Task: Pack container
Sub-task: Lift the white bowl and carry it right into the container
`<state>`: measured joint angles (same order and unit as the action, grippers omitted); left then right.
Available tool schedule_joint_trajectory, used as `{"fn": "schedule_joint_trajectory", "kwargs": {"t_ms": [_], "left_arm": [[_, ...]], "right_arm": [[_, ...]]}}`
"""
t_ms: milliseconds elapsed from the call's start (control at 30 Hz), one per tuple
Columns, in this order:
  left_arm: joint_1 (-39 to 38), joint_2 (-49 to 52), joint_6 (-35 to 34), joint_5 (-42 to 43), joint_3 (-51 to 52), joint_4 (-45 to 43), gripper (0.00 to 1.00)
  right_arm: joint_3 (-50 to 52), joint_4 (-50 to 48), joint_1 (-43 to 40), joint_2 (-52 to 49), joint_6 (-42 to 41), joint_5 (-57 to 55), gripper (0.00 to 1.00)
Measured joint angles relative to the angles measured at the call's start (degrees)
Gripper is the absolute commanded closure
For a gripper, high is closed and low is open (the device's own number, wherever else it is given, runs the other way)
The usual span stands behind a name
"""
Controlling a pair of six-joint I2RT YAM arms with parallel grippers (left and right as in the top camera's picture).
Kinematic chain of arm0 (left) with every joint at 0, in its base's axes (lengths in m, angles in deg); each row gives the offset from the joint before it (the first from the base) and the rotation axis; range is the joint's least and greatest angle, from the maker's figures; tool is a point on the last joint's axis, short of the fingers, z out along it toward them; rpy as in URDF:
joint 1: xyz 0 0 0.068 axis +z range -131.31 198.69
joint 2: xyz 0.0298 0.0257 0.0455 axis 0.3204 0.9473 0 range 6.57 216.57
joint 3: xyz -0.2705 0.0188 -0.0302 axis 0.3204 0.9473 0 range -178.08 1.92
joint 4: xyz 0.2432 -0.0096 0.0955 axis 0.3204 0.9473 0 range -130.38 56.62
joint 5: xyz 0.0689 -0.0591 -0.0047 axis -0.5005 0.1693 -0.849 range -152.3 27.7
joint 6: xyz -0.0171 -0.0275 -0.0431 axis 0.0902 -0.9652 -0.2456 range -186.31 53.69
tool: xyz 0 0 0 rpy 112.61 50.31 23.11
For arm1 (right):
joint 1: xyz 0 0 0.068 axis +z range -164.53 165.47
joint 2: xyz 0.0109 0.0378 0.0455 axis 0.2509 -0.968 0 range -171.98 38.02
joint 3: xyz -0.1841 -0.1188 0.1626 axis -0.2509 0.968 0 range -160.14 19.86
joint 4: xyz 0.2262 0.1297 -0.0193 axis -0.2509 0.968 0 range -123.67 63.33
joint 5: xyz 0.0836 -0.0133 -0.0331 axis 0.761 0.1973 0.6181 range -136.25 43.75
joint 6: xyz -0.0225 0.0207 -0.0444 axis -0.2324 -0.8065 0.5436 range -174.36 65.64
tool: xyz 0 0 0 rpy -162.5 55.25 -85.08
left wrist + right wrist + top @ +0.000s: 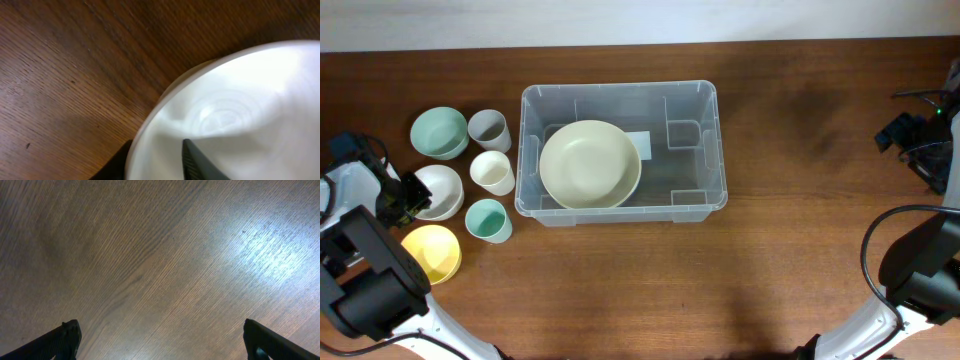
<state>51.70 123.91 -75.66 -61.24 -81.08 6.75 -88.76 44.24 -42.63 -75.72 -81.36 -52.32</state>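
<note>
My left gripper (155, 157): jaws narrowed astride rim of white bowl (240, 95), one finger inside, one outside, closing on wall. My right gripper (160, 332): spread wide, holding nothing, over table (150, 255). Container (620, 89): mid-table, cream bowl (590, 164) inside.

Even overhead light, glare on table (270, 245), white bowl (240, 115) overexposed, blurred

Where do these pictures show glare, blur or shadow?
Overhead view: sharp and evenly lit, with a faint dark patch on the table right of the container. Left wrist view: the white bowl is very close, soft and nearly washed out. Right wrist view: a bright glare spot lies on the wood at upper right.
</note>
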Motion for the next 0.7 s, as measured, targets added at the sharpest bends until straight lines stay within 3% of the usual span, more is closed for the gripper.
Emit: {"fn": "schedule_joint_trajectory", "kwargs": {"t_ms": [200, 700], "left_arm": [[0.81, 0.0, 0.0, 0.11, -4.57, 2.78, 0.99], [10.23, -0.52, -0.13, 1.9, -15.58, 10.88, 0.99]], "right_arm": [[0.0, 0.0, 0.0, 0.0, -0.02, 0.0, 0.01], [0.0, 0.0, 0.0, 0.0, 0.04, 0.0, 0.01]]}}
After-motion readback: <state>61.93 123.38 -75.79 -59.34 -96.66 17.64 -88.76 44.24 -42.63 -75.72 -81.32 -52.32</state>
